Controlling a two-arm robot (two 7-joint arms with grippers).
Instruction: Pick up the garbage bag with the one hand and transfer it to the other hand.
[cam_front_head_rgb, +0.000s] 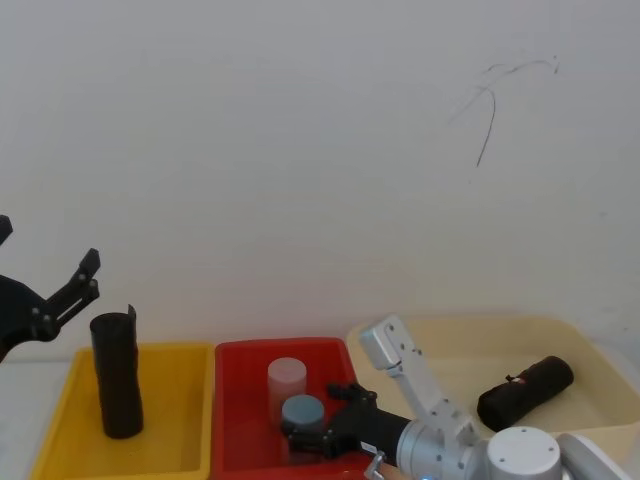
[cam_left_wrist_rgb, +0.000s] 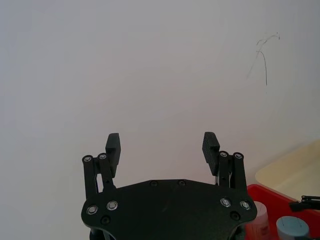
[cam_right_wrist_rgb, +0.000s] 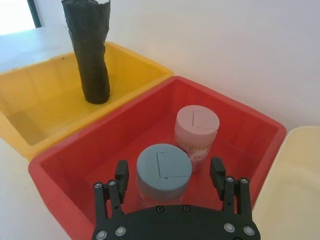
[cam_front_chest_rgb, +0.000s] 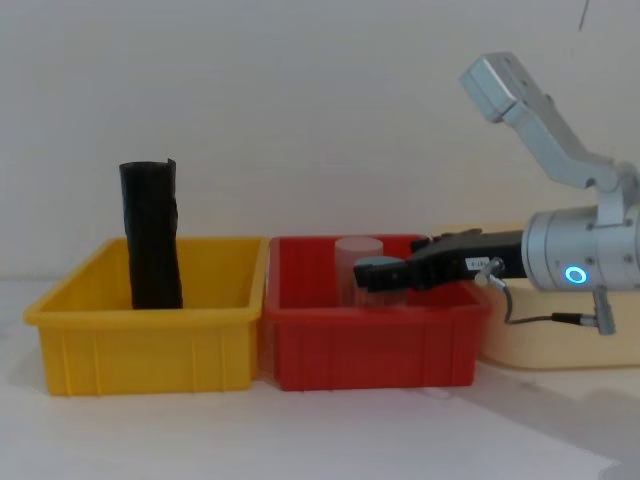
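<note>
Bins sit three in a row on the desk: yellow bin (cam_front_head_rgb: 60, 420), red bin (cam_front_head_rgb: 235, 350) and cream bin (cam_front_head_rgb: 450, 325). The garbage bag (cam_front_head_rgb: 525, 392) lies on its side in the cream bin, at the robot's right, a speck of red label showing, with nothing touching it. A plain black roll (cam_front_head_rgb: 117, 375) stands upright in the yellow bin. The right gripper (cam_right_wrist_rgb: 170, 172) reaches low into the red bin, fingers spread to either side of a blue-lidded jar (cam_front_head_rgb: 302, 412) and gripping nothing; a pink-lidded jar (cam_front_head_rgb: 286, 380) stands just behind. The left gripper (cam_left_wrist_rgb: 162, 145) hangs raised beyond the yellow bin, released too, facing the wall. I'd say it waits there to receive, and the right arm is about to pick up the blue-lidded jar from the red bin.
</note>
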